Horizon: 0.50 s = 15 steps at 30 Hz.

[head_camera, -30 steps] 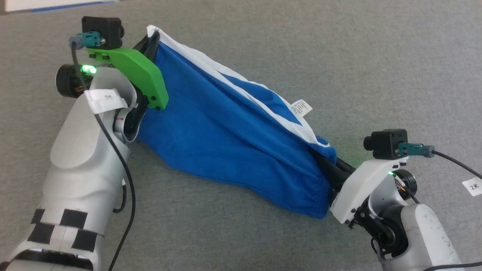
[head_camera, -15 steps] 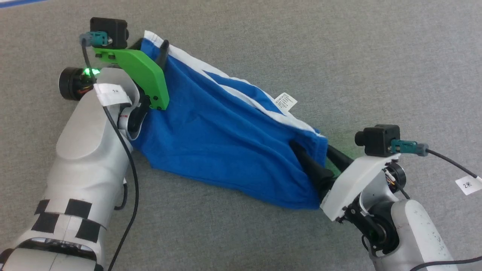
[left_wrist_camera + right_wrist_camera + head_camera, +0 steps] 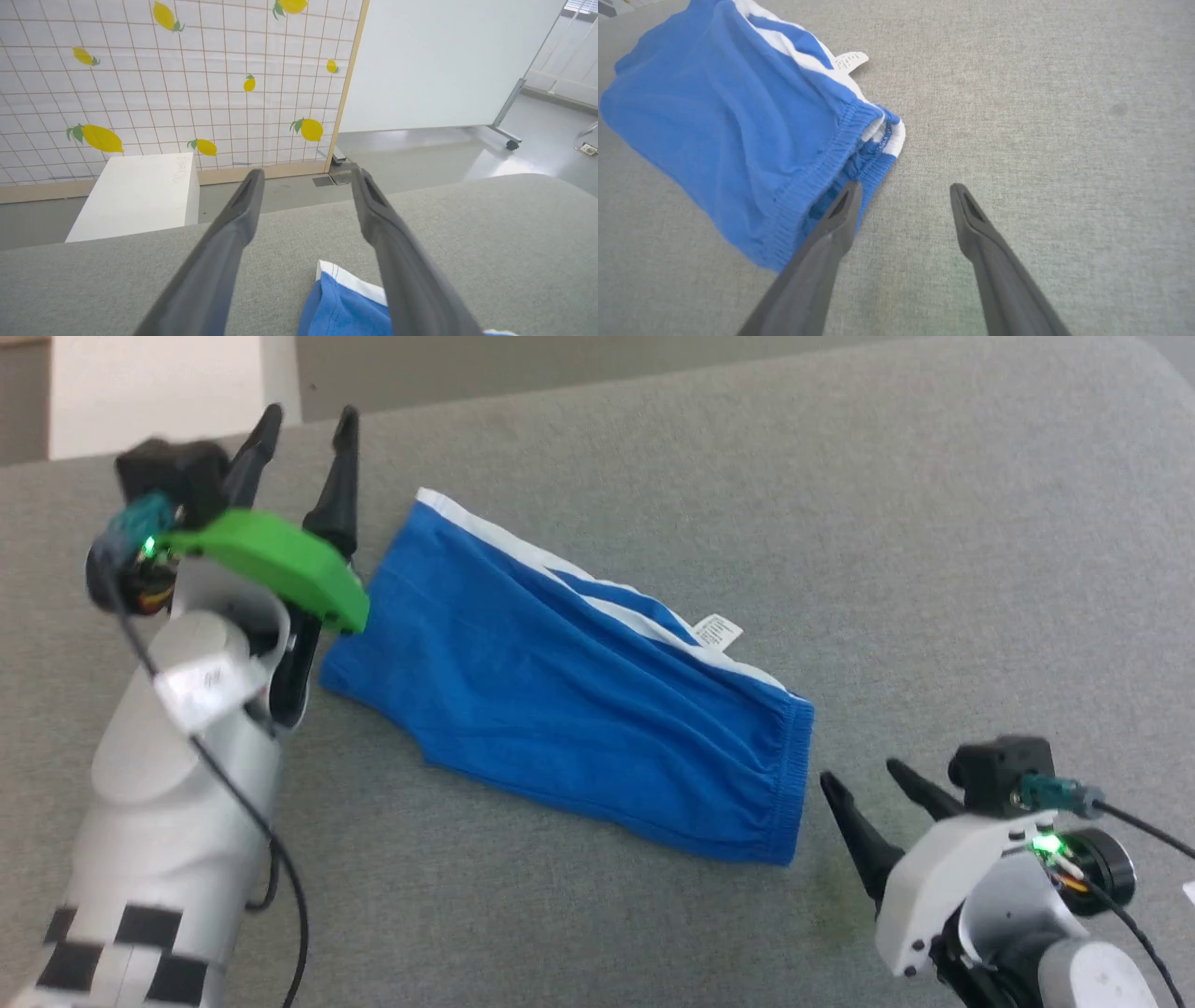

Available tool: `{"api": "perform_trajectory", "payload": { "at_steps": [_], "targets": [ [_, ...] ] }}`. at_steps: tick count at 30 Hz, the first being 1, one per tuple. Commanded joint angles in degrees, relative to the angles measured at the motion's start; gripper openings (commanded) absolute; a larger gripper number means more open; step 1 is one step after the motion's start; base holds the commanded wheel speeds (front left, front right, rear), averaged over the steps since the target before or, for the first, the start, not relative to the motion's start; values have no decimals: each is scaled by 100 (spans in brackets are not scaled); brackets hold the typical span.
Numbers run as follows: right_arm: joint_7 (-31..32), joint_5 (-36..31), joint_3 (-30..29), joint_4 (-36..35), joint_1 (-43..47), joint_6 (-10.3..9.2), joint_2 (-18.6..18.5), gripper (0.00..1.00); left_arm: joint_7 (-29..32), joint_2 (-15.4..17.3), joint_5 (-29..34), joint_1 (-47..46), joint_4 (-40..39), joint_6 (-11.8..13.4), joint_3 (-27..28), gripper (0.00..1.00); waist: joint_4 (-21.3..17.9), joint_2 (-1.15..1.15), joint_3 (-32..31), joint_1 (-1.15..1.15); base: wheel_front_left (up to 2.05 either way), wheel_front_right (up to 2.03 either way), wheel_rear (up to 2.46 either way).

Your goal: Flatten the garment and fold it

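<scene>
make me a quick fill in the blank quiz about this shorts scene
1. The garment on the grey surface is bright ____ with white trim.
2. The left gripper and the right gripper both stand ____, holding nothing.
3. The gathered waistband lies at the end nearest the ____ gripper.
Missing words: blue; open; right

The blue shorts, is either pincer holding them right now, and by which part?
Nothing is held. The left pincer and the right pincer both stand open, and the shorts lie loose on the grey surface.
</scene>
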Motion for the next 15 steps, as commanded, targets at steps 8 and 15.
{"api": "perform_trajectory", "payload": {
  "at_steps": [8, 15],
  "targets": [
    [674, -244, 56, -486, 318, -8, 1, 100, -524, 221, 187, 2186, -2086, 543, 611, 100, 624, 0, -528, 0, 0, 0, 0],
    [901, -460, 54, 228, 69, -8, 2, 100, -528, 80, 222, 3265, -2927, 769, 891, 100, 824, 0, -497, 0, 0, 0, 0]
  ]
}}
